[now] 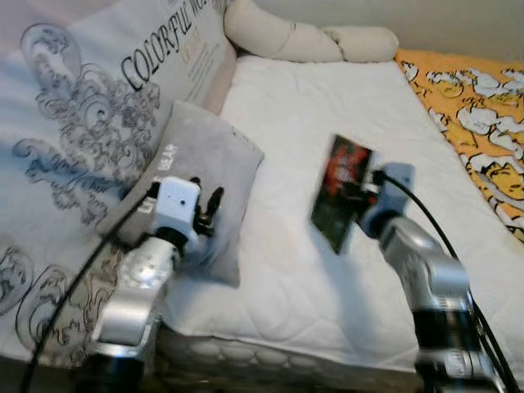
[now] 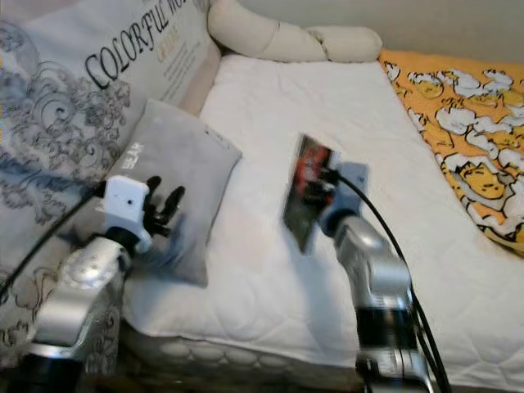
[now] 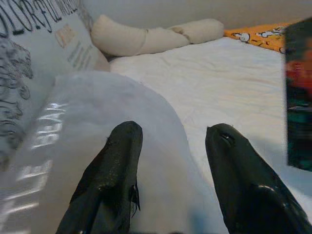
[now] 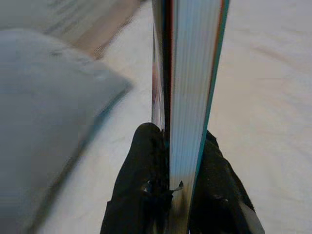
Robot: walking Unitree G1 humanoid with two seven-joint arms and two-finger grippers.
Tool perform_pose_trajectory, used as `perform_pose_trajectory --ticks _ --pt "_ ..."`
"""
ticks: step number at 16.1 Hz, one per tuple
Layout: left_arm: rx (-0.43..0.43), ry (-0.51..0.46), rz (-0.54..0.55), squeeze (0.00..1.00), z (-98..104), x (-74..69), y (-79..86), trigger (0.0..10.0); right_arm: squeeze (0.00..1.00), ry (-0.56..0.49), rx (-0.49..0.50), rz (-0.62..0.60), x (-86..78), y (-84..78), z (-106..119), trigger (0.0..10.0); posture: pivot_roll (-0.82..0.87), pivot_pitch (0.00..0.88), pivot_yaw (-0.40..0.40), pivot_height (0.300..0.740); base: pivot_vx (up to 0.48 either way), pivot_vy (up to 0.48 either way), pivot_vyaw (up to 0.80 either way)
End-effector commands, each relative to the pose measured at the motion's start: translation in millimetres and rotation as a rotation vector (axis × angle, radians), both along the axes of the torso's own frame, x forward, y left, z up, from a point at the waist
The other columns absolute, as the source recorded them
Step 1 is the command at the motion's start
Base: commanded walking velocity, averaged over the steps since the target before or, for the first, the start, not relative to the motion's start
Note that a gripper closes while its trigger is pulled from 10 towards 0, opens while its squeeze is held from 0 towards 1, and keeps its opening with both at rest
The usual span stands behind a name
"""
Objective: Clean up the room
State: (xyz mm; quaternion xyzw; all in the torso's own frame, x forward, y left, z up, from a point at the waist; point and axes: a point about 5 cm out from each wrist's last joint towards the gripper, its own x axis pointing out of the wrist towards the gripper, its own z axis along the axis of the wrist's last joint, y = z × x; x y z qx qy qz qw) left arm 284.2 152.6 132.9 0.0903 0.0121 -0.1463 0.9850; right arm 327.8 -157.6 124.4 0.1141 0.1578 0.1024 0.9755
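The white quilted mattress lies before you with a soft grey rectangular cushion at its left edge, your left gripper poised over it, fingers spread wide, while your right gripper clamps a thin dark-covered book upright above the mattress.

Open white mattress ahead; grey pillow blocks left.

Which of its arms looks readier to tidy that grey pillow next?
Probably the left. Its left gripper hovers with open fingers right over the grey pillow, while the right gripper is busy, its fingers clamped on a book above the mattress.
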Motion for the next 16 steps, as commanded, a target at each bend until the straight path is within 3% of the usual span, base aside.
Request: perform_pose_trajectory --ticks 1,3,4,5,6,10,13,16 --pt "-0.014 -0.003 -0.026 0.00 6 0.2 -2.4 10.0 0.00 -0.013 0.038 0.042 5.7 -0.4 9 10.0 0.05 0.000 -0.018 0.740 0.000 0.000 0.00" --pt "-0.033 0.015 -0.053 0.00 7 0.6 -1.4 10.0 0.00 0.043 0.137 0.096 12.3 2.0 12 10.0 0.05 0.000 -0.014 0.740 0.000 0.000 0.00" --pt "-0.006 0.071 -0.148 0.00 4 -2.3 -4.6 10.0 0.00 0.077 0.219 0.140 17.3 5.4 15 10.0 0.05 0.000 -0.009 0.740 0.000 0.000 0.00" --pt "0.007 0.075 -0.199 0.00 5 -4.6 -5.7 10.0 0.00 0.089 0.241 0.161 19.6 7.0 15 10.0 0.05 0.000 -0.009 0.740 0.000 0.000 0.00" --pt "-0.001 0.092 -0.313 0.00 11 -10.8 -6.1 10.0 0.00 0.139 0.254 0.189 27.1 7.9 11 10.0 0.05 0.000 -0.008 0.740 0.000 0.000 0.00" --pt "0.066 0.205 -0.446 0.00 15 -21.4 7.0 10.0 0.00 0.236 0.269 0.237 38.2 6.9 -2 10.0 0.07 0.000 -0.003 0.740 0.000 0.000 0.00" --pt "0.093 0.301 -0.544 0.00 15 -35.2 14.8 10.0 0.00 0.317 0.349 0.245 39.2 9.2 -14 10.0 0.09 0.000 0.002 0.740 0.000 0.000 0.00" --pt "0.165 0.420 -0.605 0.00 6 -56.9 20.6 10.0 0.00 0.357 0.276 0.204 37.9 1.0 -25 10.0 0.12 0.000 0.002 0.740 0.000 0.000 0.00"
